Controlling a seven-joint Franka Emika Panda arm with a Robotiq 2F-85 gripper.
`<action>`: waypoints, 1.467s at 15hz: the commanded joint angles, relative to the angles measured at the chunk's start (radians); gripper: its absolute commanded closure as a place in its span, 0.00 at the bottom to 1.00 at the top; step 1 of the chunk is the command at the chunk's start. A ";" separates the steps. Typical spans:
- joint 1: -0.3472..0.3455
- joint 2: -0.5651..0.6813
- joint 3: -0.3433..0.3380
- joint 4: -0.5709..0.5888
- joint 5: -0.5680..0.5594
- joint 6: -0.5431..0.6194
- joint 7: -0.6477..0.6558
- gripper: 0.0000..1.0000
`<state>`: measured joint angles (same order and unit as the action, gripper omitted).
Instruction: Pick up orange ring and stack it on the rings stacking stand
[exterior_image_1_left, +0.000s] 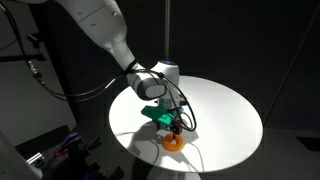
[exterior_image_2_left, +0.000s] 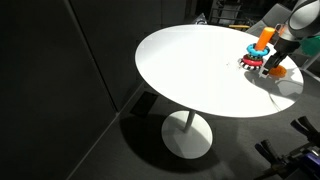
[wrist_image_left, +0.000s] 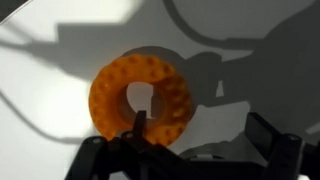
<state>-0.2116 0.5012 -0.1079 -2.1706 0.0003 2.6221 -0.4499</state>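
The orange ring (wrist_image_left: 140, 95) lies flat on the white round table (exterior_image_1_left: 225, 105), and shows in both exterior views (exterior_image_1_left: 176, 141) (exterior_image_2_left: 279, 70). My gripper (wrist_image_left: 200, 128) is open just above it. One finger tip is over the ring's near rim by the hole, and the other finger stands well off to the side over bare table. The gripper shows low over the ring in both exterior views (exterior_image_1_left: 176, 128) (exterior_image_2_left: 280, 52). The rings stacking stand (exterior_image_2_left: 253, 60), with its upright orange peg above blue and red rings, stands close beside the ring. It is out of the wrist view.
The table (exterior_image_2_left: 200, 75) is a round pedestal top with its edge close to the ring. Dark curtains surround it. The arm (exterior_image_1_left: 110, 35) reaches in from the upper left. Equipment with cables stands on the floor (exterior_image_1_left: 60, 150).
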 joint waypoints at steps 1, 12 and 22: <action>-0.014 -0.035 0.009 -0.033 -0.027 -0.007 0.044 0.00; -0.005 -0.030 -0.006 -0.024 -0.042 -0.017 0.099 0.67; 0.010 -0.147 -0.036 0.046 -0.092 -0.241 0.178 0.92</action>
<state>-0.2077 0.4078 -0.1416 -2.1480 -0.0734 2.4740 -0.3016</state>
